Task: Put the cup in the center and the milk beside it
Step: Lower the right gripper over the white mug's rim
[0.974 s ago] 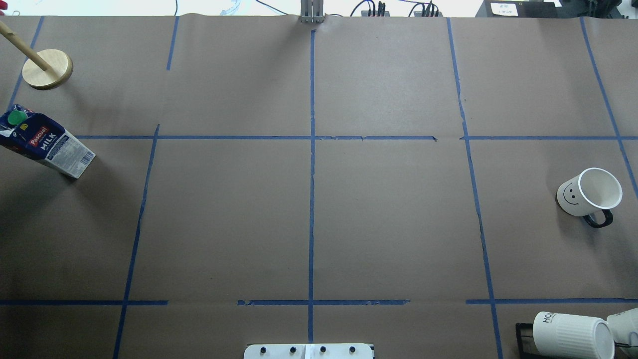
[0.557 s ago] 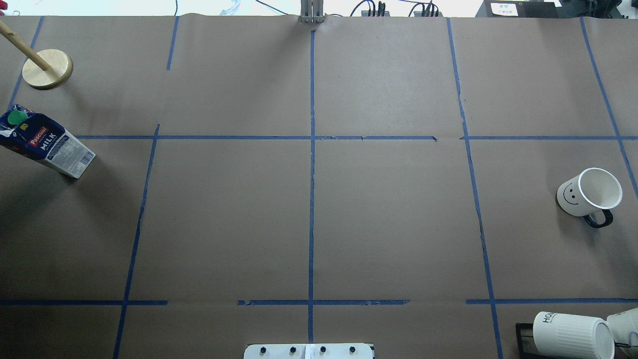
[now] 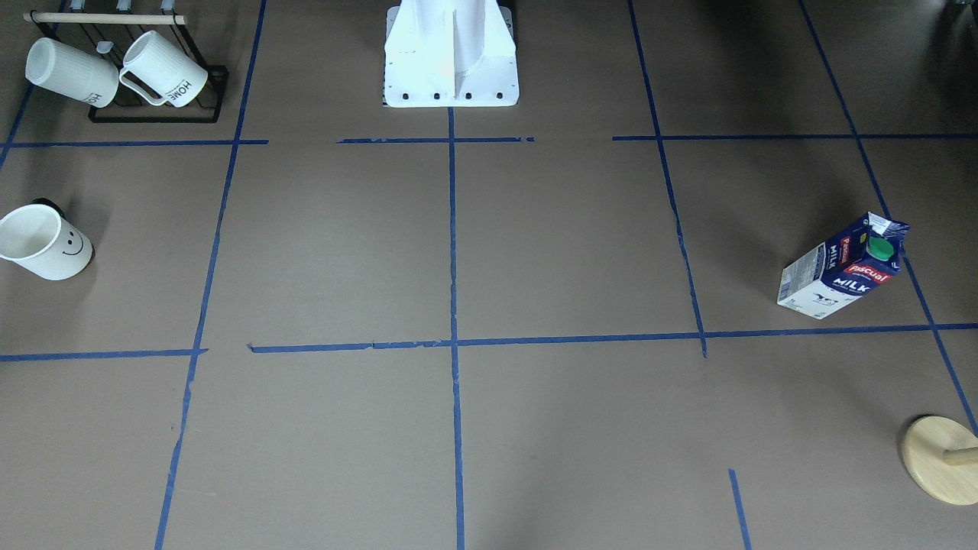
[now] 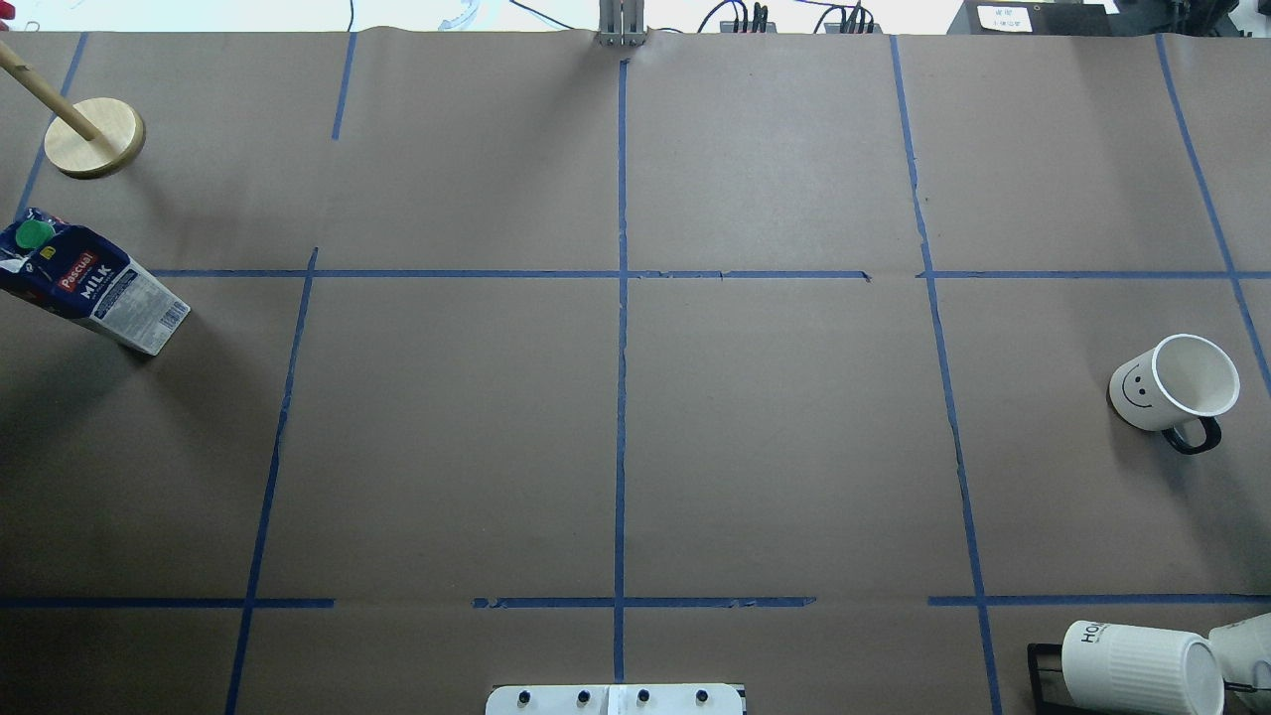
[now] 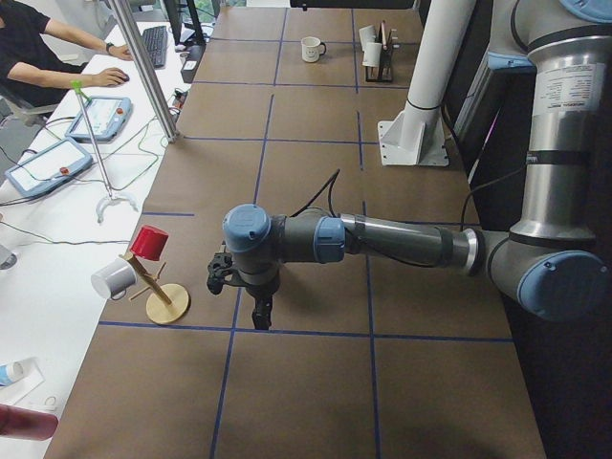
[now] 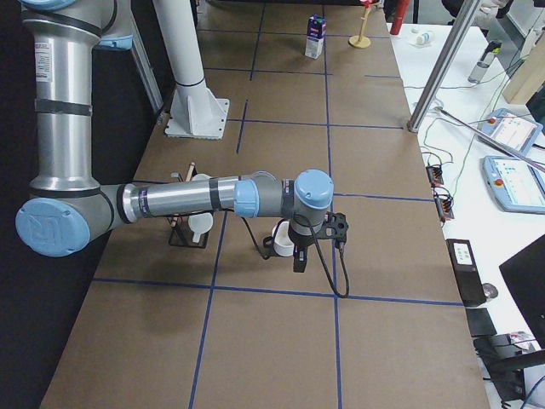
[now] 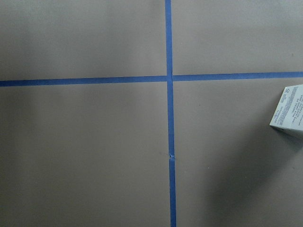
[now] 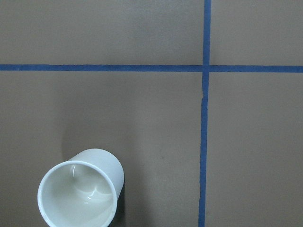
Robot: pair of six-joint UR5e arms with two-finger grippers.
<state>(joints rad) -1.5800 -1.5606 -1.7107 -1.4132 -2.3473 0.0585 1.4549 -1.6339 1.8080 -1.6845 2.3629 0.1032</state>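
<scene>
Seeing white cup [image 4: 1172, 385] with black smiley, navy milk [image 4: 89, 288] reading "Pascual MILK"; left claw [image 5: 260, 312], right claw [image 6: 300, 260]: I cannot tell their spread.

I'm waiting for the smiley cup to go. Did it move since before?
No. The cup sits at the same spot as before, just as far right of the blue tape line.

2 ribbed mugs [image 3: 72, 72] on rack [image 3: 153, 120]; wooden stand [image 3: 936, 458].
</scene>
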